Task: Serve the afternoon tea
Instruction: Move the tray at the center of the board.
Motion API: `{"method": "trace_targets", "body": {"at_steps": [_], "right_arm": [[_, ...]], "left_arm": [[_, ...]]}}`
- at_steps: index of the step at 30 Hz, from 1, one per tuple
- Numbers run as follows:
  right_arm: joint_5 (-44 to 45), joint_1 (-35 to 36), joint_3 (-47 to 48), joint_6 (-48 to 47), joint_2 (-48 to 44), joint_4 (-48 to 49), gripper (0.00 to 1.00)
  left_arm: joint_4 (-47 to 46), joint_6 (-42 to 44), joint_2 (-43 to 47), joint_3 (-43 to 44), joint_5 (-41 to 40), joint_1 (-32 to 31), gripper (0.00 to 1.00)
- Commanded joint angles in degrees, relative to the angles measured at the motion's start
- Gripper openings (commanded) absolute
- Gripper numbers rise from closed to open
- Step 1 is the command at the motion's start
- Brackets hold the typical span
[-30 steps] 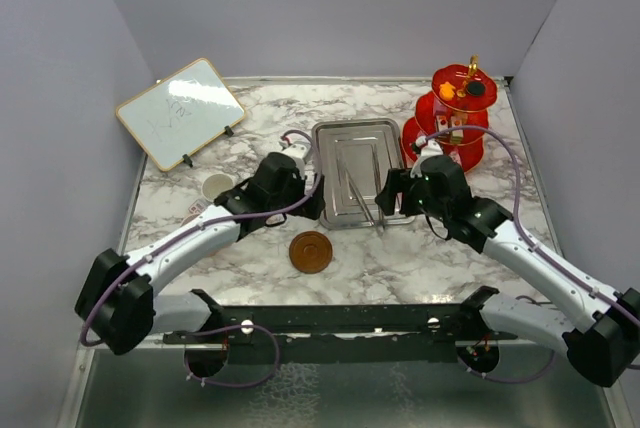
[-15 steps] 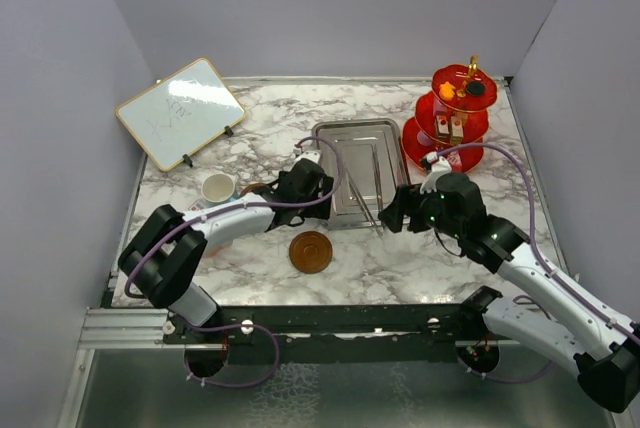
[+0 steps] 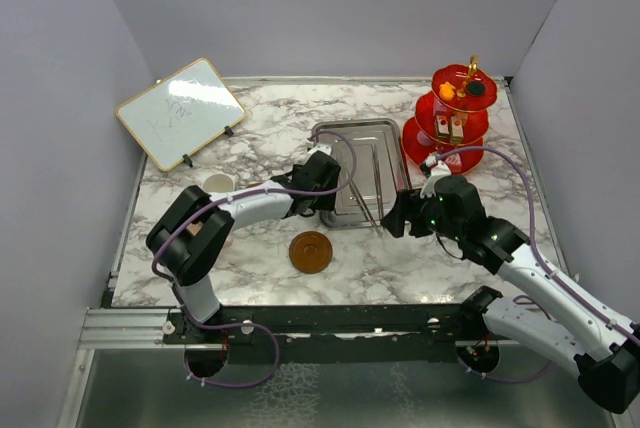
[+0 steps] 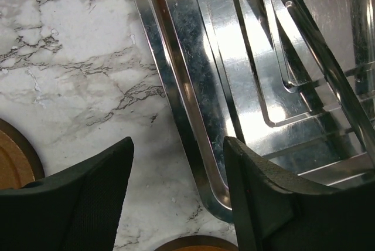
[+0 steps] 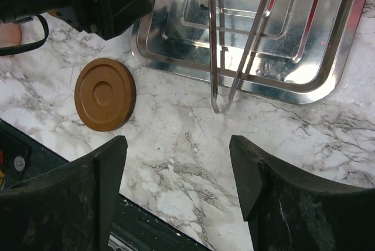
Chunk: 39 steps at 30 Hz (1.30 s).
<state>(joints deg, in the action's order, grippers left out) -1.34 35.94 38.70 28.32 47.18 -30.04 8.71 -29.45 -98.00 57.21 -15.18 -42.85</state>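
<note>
My left gripper, fingers parted and empty, straddles the rectangular steel tray's near-left rim; my right gripper, spread wide and empty, hovers just before that tray.

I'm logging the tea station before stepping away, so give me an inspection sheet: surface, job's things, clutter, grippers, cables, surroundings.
Surface: marble tabletop, no spill seen.
Job's things: red stand far right, holding cake pieces; saucer near centre, bare; cup at left.
Clutter: steel tray in the centre, tongs sticking out over its near rim; whiteboard far left.
Grippers: left gripper jaws apart at the tray's near-left corner; right gripper open over bare marble, holding nothing.
Cables: purple cables loop along both arms.
Surroundings: grey walls on three sides.
</note>
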Motion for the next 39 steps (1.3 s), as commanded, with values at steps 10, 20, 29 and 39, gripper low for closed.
{"method": "trace_targets", "body": {"at_steps": [10, 20, 29, 39], "right_arm": [[1.67, 0.34, 0.94, 0.42, 2.34, -1.33, 0.72], [0.92, 0.35, 0.89, 0.35, 3.11, -1.36, 0.71], [-0.88, 0.35, 0.92, 1.63, 3.62, -2.36, 0.71], [-8.02, 0.36, 1.24, 0.5, 5.13, -2.2, 0.71]], "left_arm": [[3.47, 2.93, -9.17, 8.91, -5.04, -0.39, 0.52], [4.23, 6.7, -14.62, 12.92, -12.34, 0.11, 0.25], [3.42, 11.4, -18.55, 16.87, -11.82, 5.47, 0.18], [2.18, 14.97, -20.14, 20.41, -10.26, 11.85, 0.2]]}}
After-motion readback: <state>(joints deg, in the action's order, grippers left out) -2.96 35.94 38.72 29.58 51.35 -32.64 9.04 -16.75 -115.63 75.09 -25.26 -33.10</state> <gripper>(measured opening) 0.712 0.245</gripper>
